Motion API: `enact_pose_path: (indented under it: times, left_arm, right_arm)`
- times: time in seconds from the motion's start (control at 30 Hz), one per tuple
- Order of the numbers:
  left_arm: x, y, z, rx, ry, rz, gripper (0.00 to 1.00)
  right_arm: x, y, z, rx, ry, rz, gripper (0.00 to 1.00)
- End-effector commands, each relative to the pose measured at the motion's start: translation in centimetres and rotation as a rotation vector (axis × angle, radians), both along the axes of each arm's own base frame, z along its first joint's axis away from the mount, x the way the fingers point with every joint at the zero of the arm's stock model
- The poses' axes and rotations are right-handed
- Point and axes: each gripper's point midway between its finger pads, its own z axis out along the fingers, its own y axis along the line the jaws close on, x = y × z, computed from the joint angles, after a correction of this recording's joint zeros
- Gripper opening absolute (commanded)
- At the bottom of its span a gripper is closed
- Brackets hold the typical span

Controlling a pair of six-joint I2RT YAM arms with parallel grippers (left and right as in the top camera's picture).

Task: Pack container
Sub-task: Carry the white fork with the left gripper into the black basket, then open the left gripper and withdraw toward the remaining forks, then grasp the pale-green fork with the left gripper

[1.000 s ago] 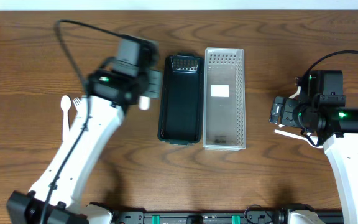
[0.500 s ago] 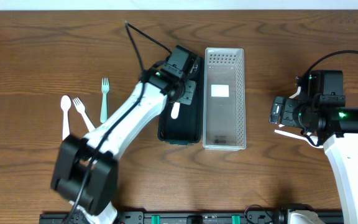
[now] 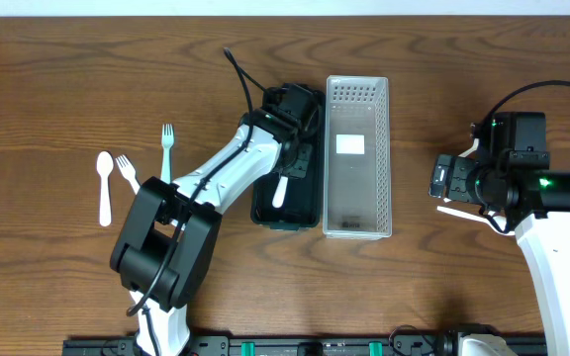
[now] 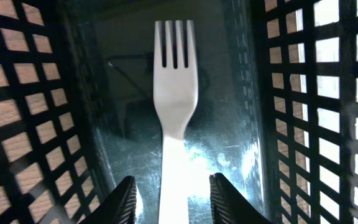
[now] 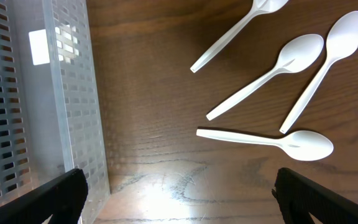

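Note:
A white plastic fork [image 4: 175, 93] lies on the floor of the black mesh basket [image 4: 36, 124], tines pointing away from the camera. My left gripper [image 4: 173, 182] straddles its handle inside the basket, open, with a gap showing on both sides of the handle. Overhead, the left gripper [image 3: 291, 170] sits low in the black basket [image 3: 261, 148] with the fork [image 3: 280, 191] beside it. The clear basket [image 3: 356, 208] stands directly to the right. My right gripper [image 5: 179, 180] is wide open over bare table, holding nothing, between the clear basket [image 5: 17, 93] and several white spoons [image 5: 266, 140].
On the table to the left lie a white spoon [image 3: 104, 188], a white fork [image 3: 127, 173] and a pale green fork [image 3: 166, 156]. The white spoons on the right lie mostly hidden under the right arm [image 3: 508, 183] overhead.
The left arm swung from the table's left side to the black basket with the white fork, lowered into it, and its fingers have parted from the handle. The right arm has not moved.

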Motion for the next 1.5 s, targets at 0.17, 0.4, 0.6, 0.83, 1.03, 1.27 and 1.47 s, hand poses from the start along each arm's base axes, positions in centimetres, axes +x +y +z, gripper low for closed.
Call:
enact_pose_path:
  times: [0.17,0.4,0.6,0.83,1.03,1.27,1.47]
  left_arm:
    - [2.8,2.0,10.0,-0.023,-0.212,-0.015,0.54]
    - [2.7,9.6,23.2,0.117,-0.54,0.107,0.87]
    - [1.5,19.9,23.2,0.205,-0.46,0.335,0.88]
    - [2.5,25.7,15.4,0.152,-0.196,0.469,0.89]
    - [4.1,26.4,8.0,0.169,-0.025,0.456,0.91]
    - [4.0,25.8,1.6,0.164,0.128,0.43,0.91]
    - [3.6,25.0,-1.1,0.131,0.201,0.373,0.9]
  right_arm:
    - [0.4,0.2,0.8,0.002,-0.022,0.009,0.99]
    - [0.4,0.2,0.8,0.002,-0.023,0.009,0.99]
    - [0.4,0.3,0.8,0.002,-0.021,0.009,0.99]
    - [0.4,0.3,0.8,0.003,-0.021,0.009,0.99]
    - [0.4,0.3,0.8,0.003,-0.021,0.009,0.99]
    - [0.4,0.2,0.8,0.002,-0.02,0.009,0.99]
    - [0.3,0.2,0.8,0.002,-0.018,0.009,0.99]
